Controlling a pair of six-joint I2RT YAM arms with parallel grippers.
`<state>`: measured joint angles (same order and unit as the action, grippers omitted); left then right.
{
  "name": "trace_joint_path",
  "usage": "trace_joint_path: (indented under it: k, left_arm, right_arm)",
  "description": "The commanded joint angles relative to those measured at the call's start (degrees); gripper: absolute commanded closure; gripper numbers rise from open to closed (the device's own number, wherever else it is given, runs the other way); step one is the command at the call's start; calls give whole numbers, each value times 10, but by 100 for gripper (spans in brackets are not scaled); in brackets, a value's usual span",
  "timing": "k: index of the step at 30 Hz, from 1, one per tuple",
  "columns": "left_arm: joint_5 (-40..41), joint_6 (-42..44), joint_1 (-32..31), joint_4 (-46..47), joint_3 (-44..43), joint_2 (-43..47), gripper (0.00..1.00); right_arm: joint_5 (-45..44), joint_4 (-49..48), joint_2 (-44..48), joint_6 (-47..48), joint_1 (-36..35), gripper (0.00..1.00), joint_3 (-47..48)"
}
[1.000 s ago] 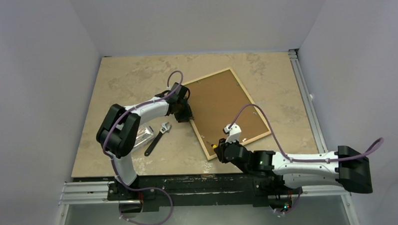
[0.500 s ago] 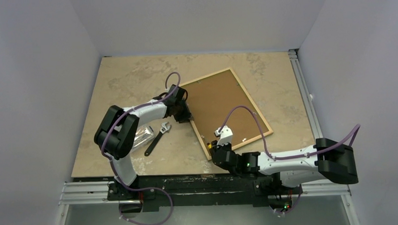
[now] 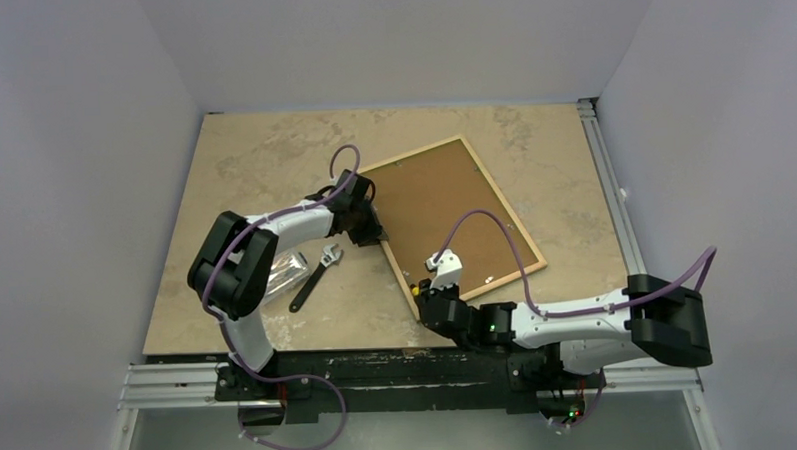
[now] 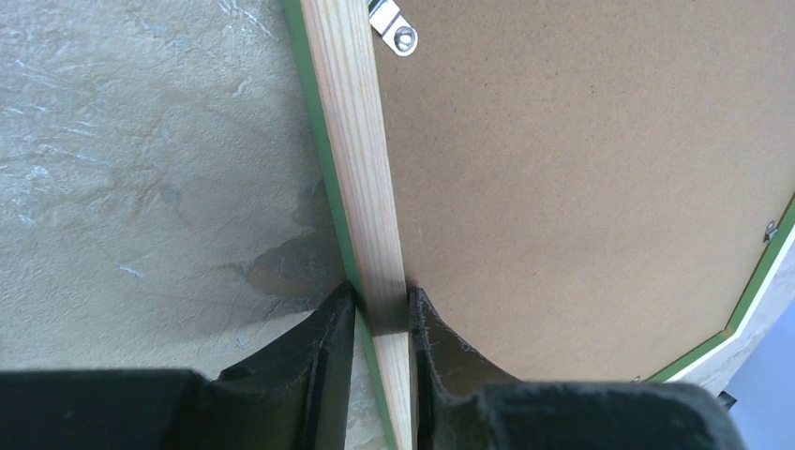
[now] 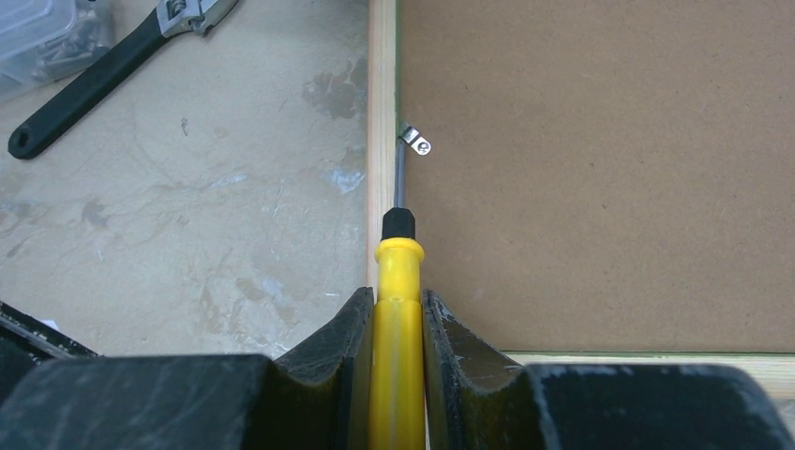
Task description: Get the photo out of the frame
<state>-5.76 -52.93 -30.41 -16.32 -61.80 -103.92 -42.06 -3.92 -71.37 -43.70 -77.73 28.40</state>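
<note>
In the top external view, the large rectangular frame with green moulding and pale wood back edges is seen lying face down and skewed on the mottled beige table, with its plain brown backing board uppermost. The photo is seen in no view and is judged to lie under that board. The left gripper is set at the frame's left long side and the right gripper at its near corner. What either holds cannot be made out here.

In the left wrist view, the fingers are shown pinching that wooden side, which runs straight away from them.

In the right wrist view, a yellow-handled screwdriver is seen clamped between the fingers. Its shaft lies parallel to the frame's side, and its tip reaches a small silver retaining clip directly ahead. The coming move is judged to turn on that alignment: the clip would be swung off the board by the nearer right arm while the frame is steadied by the left.
</note>
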Motion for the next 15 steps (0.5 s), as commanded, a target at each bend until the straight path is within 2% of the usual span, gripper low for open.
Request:
trace_joint_path:
  k: [1, 9, 15]
  left_arm:
    - [-21, 5, -3, -12, 27, -4, 89]
    - [-27, 2, -3, -7, 35, 1, 90]
    - [-27, 2, -3, -8, 33, -2, 89]
  right_arm:
    - [-14, -11, -11, -10, -4, 100, 34]
    - [-12, 5, -64, -31, -5, 100, 61]
    - [1, 22, -27, -43, -4, 100, 44]
